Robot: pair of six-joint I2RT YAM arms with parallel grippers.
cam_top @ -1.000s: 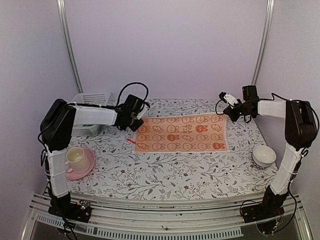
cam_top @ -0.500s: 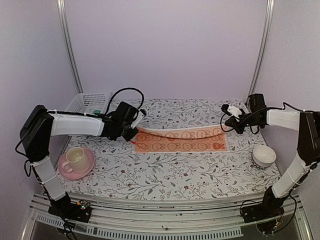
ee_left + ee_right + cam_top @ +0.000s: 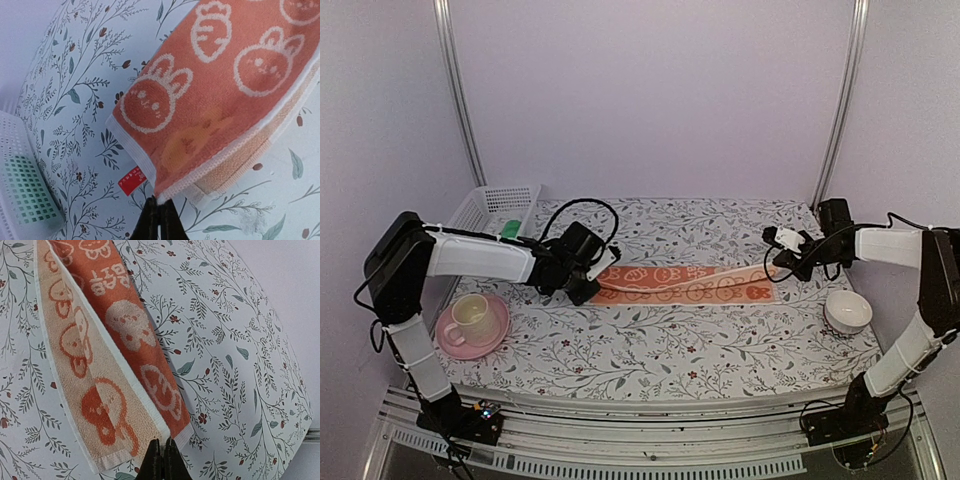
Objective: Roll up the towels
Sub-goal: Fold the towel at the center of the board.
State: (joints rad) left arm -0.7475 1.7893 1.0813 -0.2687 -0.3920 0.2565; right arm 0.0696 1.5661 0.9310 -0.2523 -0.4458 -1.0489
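The orange-red towel (image 3: 685, 283) with white rabbit figures lies across the middle of the flowered table, folded lengthwise into a narrow strip. My left gripper (image 3: 588, 291) is shut on its left corner, seen in the left wrist view (image 3: 160, 209), where the towel (image 3: 210, 95) hangs over a paler lower layer. My right gripper (image 3: 782, 264) is shut on the right corner, seen in the right wrist view (image 3: 161, 449), with the towel (image 3: 100, 390) doubled beside it. Something green (image 3: 508, 229) lies in the white basket and also shows in the left wrist view (image 3: 22, 192).
A white slatted basket (image 3: 492, 205) stands at the back left. A cream cup on a pink saucer (image 3: 470, 322) sits at the front left. A white bowl (image 3: 847, 312) sits at the right, near the right arm. A red label (image 3: 132, 180) sticks out at the towel's left corner.
Both grippers have pulled the towel's far edge toward the near side, over the lower layer. The towel went from a flat wide sheet to a narrow folded strip.
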